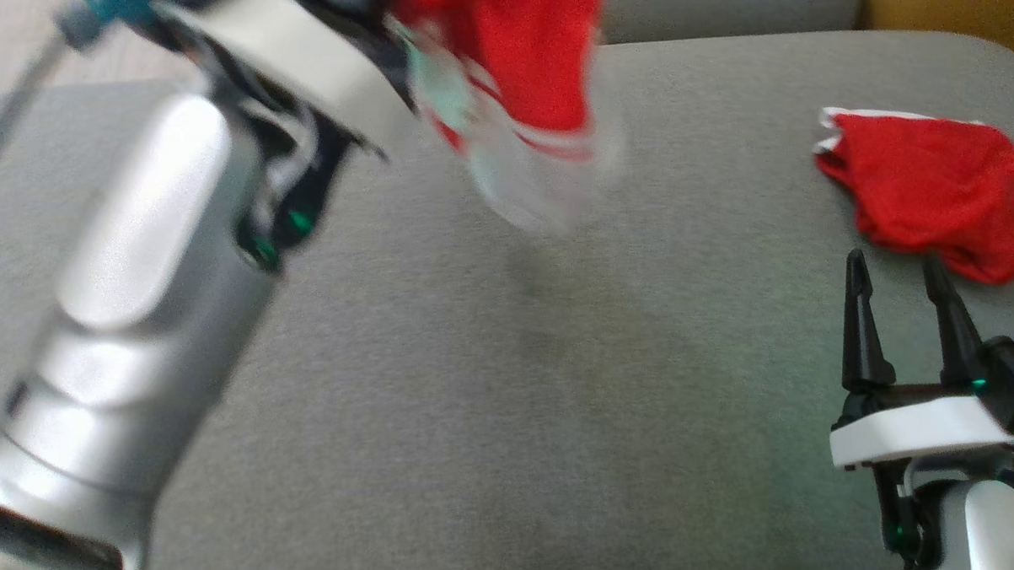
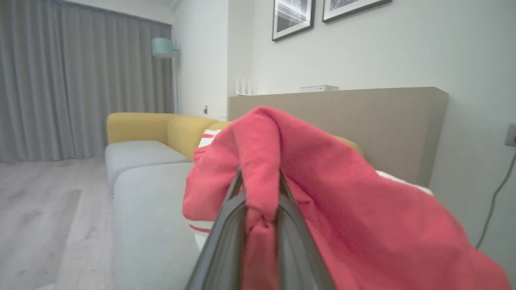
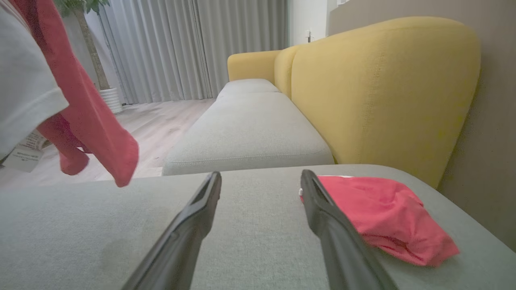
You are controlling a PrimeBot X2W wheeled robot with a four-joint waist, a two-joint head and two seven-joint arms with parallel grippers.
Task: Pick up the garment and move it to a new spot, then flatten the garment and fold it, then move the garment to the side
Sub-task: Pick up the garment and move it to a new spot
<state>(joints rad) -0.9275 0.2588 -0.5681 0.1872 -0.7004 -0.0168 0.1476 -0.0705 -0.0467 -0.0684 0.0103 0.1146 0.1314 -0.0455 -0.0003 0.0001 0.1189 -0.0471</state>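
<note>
Setting: grey sofa seat [image 1: 553,405] spreads across the head view, with a yellow backrest [image 3: 383,88] behind it and grey curtains [image 2: 80,80] further back in the room.
Left arm: the pale forearm [image 1: 135,306] slants up over the left part of the seat toward its far edge, and it is blurred.
Left gripper [image 2: 260,177]: clenched on a fold of the red garment [image 1: 515,57], with the cloth pinched between the two dark fingers near their tips.
Garment: red with white stripes. It hangs bunched in the air above the far edge of the seat, left of middle. Its long axis runs downward, and the blurred lower hem looks clear of the seat.
Landing zone: bare seat lies below the hanging cloth and toward the near edge.
Right gripper [image 1: 892,260]: low at the near right corner, released and spread wide, with nothing between its fingers.
Other red cloth [image 1: 932,190]: crumpled at the far right corner, just beyond the right gripper's tips and apart from them.
Key relation: the garment is well apart to the left of the right gripper, so the set-down probably falls to the left arm alone. A spot mid-seat would likely suit both arms for flattening.
</note>
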